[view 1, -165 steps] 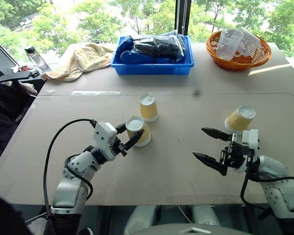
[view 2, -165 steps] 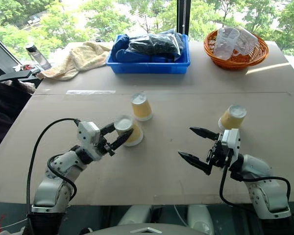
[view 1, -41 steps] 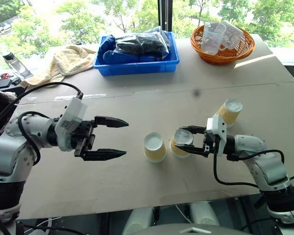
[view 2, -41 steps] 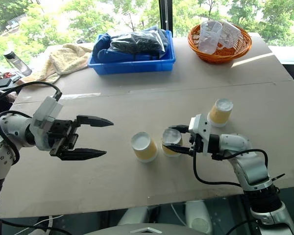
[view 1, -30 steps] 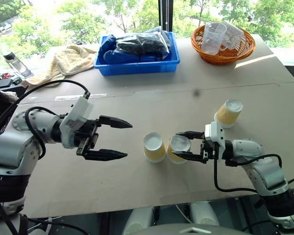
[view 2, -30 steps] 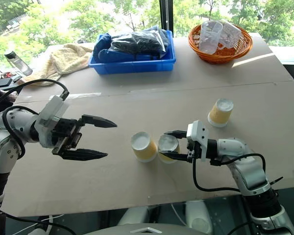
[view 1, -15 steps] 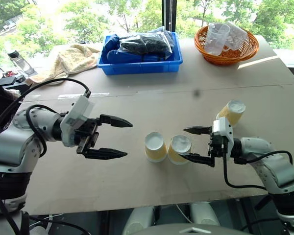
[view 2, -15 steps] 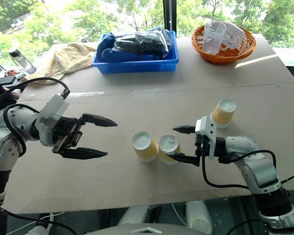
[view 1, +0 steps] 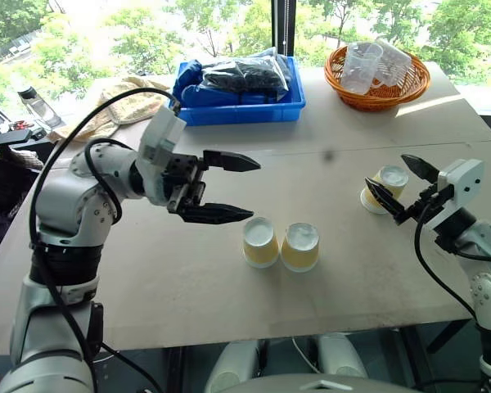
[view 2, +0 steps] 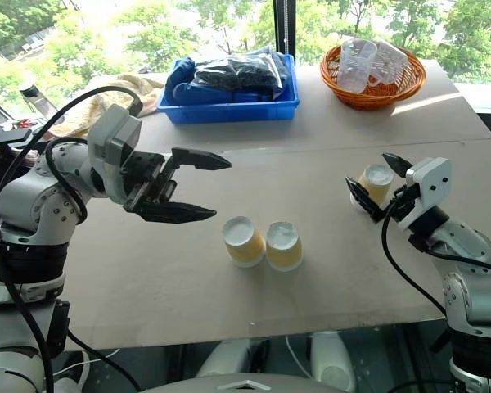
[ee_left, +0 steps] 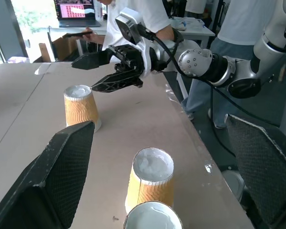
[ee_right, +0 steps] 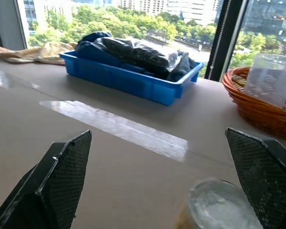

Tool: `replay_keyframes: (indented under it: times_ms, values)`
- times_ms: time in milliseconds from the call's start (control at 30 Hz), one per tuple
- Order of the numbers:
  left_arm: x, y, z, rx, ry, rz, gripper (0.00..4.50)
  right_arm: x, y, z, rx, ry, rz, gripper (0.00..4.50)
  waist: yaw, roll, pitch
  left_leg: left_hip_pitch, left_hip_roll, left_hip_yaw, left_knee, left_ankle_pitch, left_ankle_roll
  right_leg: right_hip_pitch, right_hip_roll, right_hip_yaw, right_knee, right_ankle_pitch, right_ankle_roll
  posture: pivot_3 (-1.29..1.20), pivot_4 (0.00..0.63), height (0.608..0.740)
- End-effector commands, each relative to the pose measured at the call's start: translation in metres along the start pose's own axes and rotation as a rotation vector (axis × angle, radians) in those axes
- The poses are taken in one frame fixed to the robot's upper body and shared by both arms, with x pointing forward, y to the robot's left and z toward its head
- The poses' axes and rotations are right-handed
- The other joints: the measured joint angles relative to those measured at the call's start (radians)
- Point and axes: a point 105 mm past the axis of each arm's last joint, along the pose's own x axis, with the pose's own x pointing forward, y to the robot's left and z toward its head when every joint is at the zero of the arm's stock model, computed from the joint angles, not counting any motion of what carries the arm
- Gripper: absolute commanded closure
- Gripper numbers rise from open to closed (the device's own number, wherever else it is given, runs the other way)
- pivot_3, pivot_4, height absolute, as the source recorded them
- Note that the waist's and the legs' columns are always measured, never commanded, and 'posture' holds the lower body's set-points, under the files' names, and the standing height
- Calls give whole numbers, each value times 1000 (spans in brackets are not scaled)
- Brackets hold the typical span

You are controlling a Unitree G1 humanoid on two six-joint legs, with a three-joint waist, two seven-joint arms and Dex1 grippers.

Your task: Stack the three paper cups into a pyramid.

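Release is the news in the head views: the right hand [view 1: 397, 187], which a second ago pinched the cup now standing second in the row, has let go and swung out to the third cup [view 1: 384, 187] near the worktop's [view 1: 147, 286] right edge. Its fingers are spread and bracket that cup, one on either side, without closing on it. The two base cups [view 1: 281, 244] stand upside down, touching side by side, near the front middle of the worktop, so the bottom row of the pyramid looks done. The left hand [view 1: 221, 187] hangs above the worktop just left of the pair, fingers wide apart, holding nothing; it has drifted closer to the cups than half a second ago.

In the left wrist view, the nearer base cups [ee_left: 149, 183] sit between the spread fingers [ee_left: 57, 174], and beyond them the third cup [ee_left: 81, 107] stands just under the right hand [ee_left: 97, 74].

From the right wrist view, the third cup's white base [ee_right: 221, 207] lies low between the parted fingers [ee_right: 62, 179], with the blue tray [ee_right: 133, 78] and wicker basket [ee_right: 257, 107] far behind.

What remains, by my reading, is to grip this cup and set it astride the pair.
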Motion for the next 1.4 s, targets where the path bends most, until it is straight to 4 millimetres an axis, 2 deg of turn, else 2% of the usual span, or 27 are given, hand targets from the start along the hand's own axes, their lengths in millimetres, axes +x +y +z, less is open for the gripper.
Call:
replay_keyframes:
  times_ms: [33, 200, 400, 733, 900, 933, 1067, 1200, 1333, 1400]
  values:
    - [2, 5, -2, 5, 33, 1, 0, -1, -7, -2, -70, 2, -42, 63, -4, 0, 0, 0, 0, 1, 0, 0, 0, -1, 0, 0, 0, 0, 0, 0, 150, 740]
    - [3, 8, -15, -13, 93, 11, 0, 5, -19, -20, 34, 40, -110, 63, -3, 0, 0, -1, 0, 1, 0, 0, 0, -1, 0, 1, 0, 0, 0, 0, 150, 740]
    - [3, 19, -13, 5, 88, 74, 0, 11, -26, -36, 91, 75, -127, 63, -1, 0, 0, -2, 0, 1, 0, 0, 0, -2, 0, 1, 0, 0, 0, 0, 150, 740]
    - [0, 30, -19, -11, 102, 173, 0, 17, -28, -40, 106, 65, -109, 63, -2, 0, 0, -2, 0, 1, 0, 0, 0, -2, 0, 1, 0, 0, 0, 0, 150, 740]
    - [-4, 38, -22, -17, 115, 235, 0, 19, -23, -38, 104, 52, -92, 2366, -2, 0, 0, -2, 0, 1, 0, 0, 0, -2, 0, 1, 0, 0, 0, 0, 150, 740]
    - [-4, 39, -25, -18, 126, 238, 0, 19, -23, -38, 103, 49, -90, 2577, -2, 0, 0, -2, 0, 1, 0, 0, 0, -2, 0, 1, 0, 0, 0, 0, 150, 740]
    - [-6, 39, -27, -15, 137, 243, 0, 19, -19, -32, 81, 32, -62, 2612, -2, 0, 0, -2, 0, 1, 0, 0, 0, -3, 0, 0, 0, 0, 0, 0, 150, 740]
    - [-12, 41, -25, 6, 162, 278, 0, 21, 8, -14, 52, 15, 111, 2612, -4, 0, 0, -2, 0, 1, 0, 0, 0, -3, 0, 1, 0, 0, 0, 0, 150, 740]
    - [-15, 31, -17, 4, 150, 307, 0, 24, 65, 33, 122, -84, 374, 2612, -6, 0, 0, -3, 1, 1, 0, 0, 0, -4, 0, 1, 0, 0, 0, 0, 150, 740]
    - [-18, 26, -15, 1, 150, 324, 0, 22, 87, 48, 145, -107, 479, 2612, -5, 0, 0, -3, 1, 1, 0, 0, 0, -4, 0, 2, 0, 0, 0, 0, 150, 740]
